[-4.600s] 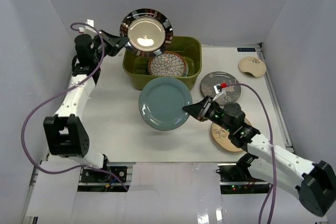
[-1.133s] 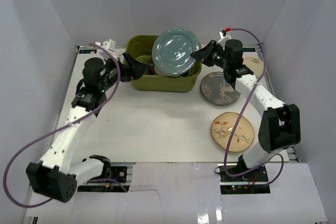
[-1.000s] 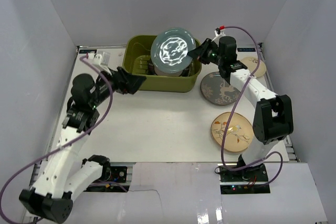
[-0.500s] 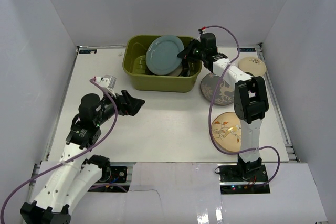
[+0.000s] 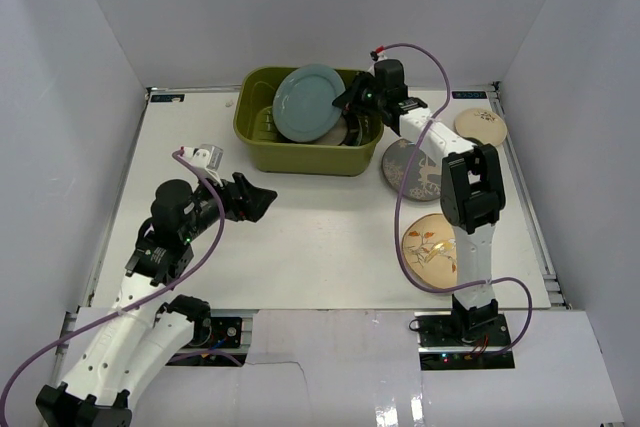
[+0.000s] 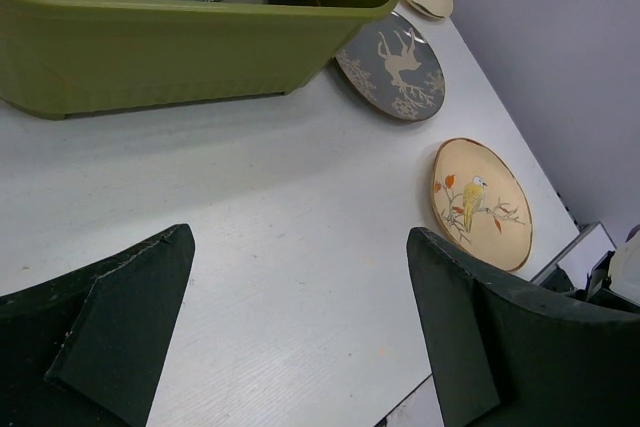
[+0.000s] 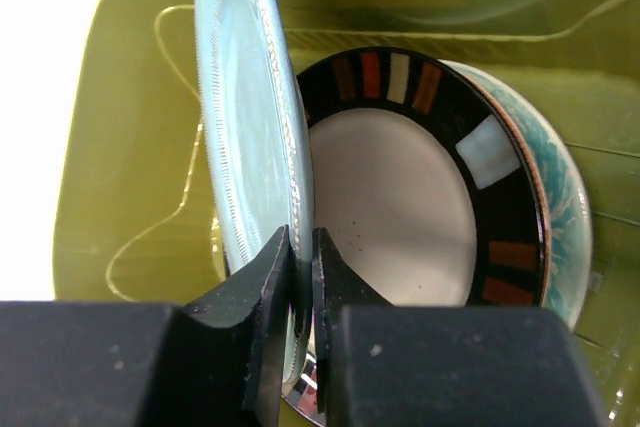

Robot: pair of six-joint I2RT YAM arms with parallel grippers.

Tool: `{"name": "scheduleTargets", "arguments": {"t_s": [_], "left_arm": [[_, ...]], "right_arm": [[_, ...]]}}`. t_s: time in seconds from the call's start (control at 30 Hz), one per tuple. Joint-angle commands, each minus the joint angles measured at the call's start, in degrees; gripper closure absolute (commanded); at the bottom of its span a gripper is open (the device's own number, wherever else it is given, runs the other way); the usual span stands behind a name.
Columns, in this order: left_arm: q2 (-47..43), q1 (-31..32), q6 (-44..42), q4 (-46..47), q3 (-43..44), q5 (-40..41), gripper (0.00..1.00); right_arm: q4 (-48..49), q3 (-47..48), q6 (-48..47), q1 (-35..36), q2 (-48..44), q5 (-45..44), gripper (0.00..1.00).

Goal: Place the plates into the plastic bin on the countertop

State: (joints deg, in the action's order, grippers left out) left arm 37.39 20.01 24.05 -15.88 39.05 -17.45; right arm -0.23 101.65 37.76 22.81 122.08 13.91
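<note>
The plain teal plate stands tilted on edge inside the olive-green plastic bin at the back of the white countertop. My right gripper is shut on its rim. In the right wrist view the two fingers pinch the teal plate at the right gripper. Behind it leans the dark-rimmed cream plate, with a teal-patterned plate behind that. My left gripper hangs open and empty over the countertop's left half, as the left wrist view of the left gripper shows.
To the right of the bin lie the grey deer plate, the cream bird plate and the small cream plate. The left wrist view shows the deer plate and the bird plate. White walls close in the countertop.
My right gripper has carried the teal plate backward and down into the bin. The left arm has drawn back from the bin toward the near left, now open.
</note>
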Motion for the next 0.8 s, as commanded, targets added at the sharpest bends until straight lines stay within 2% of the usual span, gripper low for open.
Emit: {"name": "scheduleTargets", "arguments": {"t_s": [0.0,0.1,0.27,0.33,0.4,0.47,0.57,0.63,0.7,0.77], "left_arm": [[0.1,0.4,0.4,0.1,0.2,0.5,0.02],[1.6,0.6,1.3,0.1,0.5,-0.1,0.02],[5.1,0.6,2.6,-0.5,1.6,-2.1,0.02],[5.9,0.6,3.5,-0.6,2.4,-2.8,0.02],[6.2,0.7,4.5,-0.6,2.9,-2.9,0.02],[6.6,0.6,5.2,-0.7,3.5,-2.7,0.02],[8.7,0.7,7.3,-1.3,4.6,-2.8,0.02],[10.8,0.7,10.0,-1.2,5.0,-4.8,0.02],[13.8,2.0,12.7,0.5,4.5,-5.5,0.02],[16.7,6.3,14.1,2.0,3.1,-3.2,0.02]], "right_arm": [[-3.5,2.6,-6.3,1.0,-0.1,-5.9,0.84],[-5.9,2.7,-8.7,1.1,-0.7,-8.1,0.74],[-13.3,6.9,-11.6,1.3,0.9,-9.1,0.48],[-15.4,7.7,-13.2,1.5,1.1,-9.5,0.4],[-16.3,6.2,-14.3,2.1,0.0,-12.2,0.33],[-15.9,5.1,-15.6,2.8,-1.8,-13.5,0.21],[-16.8,6.6,-16.6,3.1,-3.3,-14.2,0.08],[-18.6,8.4,-17.3,3.4,-5.4,-16.9,0.04],[-19.5,8.9,-18.8,3.3,-7.5,-18.7,0.1],[-20.1,7.0,-19.7,2.9,-11.9,-19.3,0.1]]}}
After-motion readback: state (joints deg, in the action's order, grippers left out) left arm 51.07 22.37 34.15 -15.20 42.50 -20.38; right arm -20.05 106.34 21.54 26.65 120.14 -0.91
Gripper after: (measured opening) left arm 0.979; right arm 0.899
